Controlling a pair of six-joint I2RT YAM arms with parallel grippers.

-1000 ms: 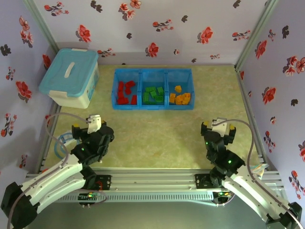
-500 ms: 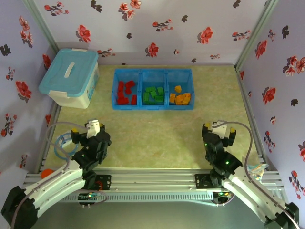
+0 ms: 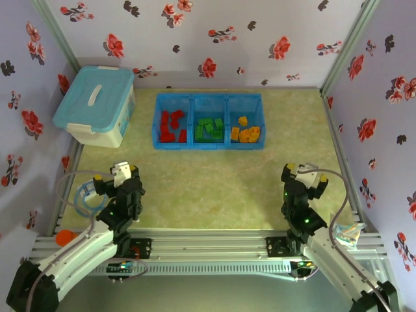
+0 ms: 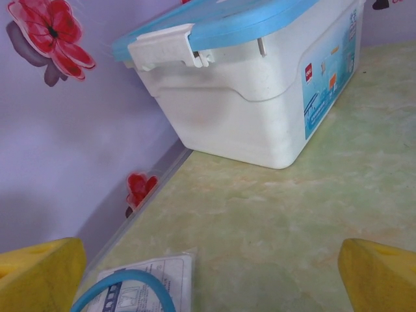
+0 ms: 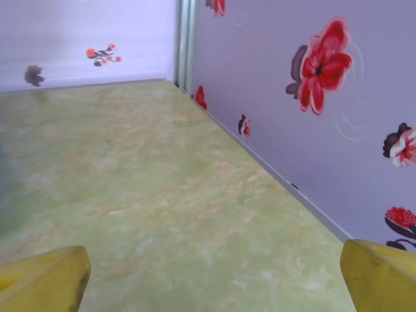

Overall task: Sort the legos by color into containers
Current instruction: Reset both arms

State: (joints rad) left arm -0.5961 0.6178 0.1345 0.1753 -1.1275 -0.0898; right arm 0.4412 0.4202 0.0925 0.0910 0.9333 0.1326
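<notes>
The bright blue tray [image 3: 208, 97] lies at the back middle of the table, its three compartments in a row. Red legos [image 3: 171, 127] fill the left one, green legos [image 3: 209, 129] the middle one, yellow-orange legos [image 3: 246, 133] the right one. My left gripper [image 3: 116, 173] hovers near the front left, far from the tray, open and empty; its yellow fingertips [image 4: 39, 276] frame table with a plastic bag and blue ring on it. My right gripper [image 3: 305, 173] sits near the front right, also open and empty, its yellow fingertips [image 5: 383, 276] wide apart over the table.
A pale blue lidded tub [image 3: 96, 105] stands at the back left, close ahead [image 4: 260, 84] in the left wrist view. A plastic bag with a blue ring [image 4: 136, 289] lies by the left wall. A crumpled packet [image 3: 351, 233] sits at the front right. Floral walls enclose the table.
Both arms have moved only a little. The left gripper has swung left toward the tub, the right one slightly right toward the wall. The legos have not moved.
</notes>
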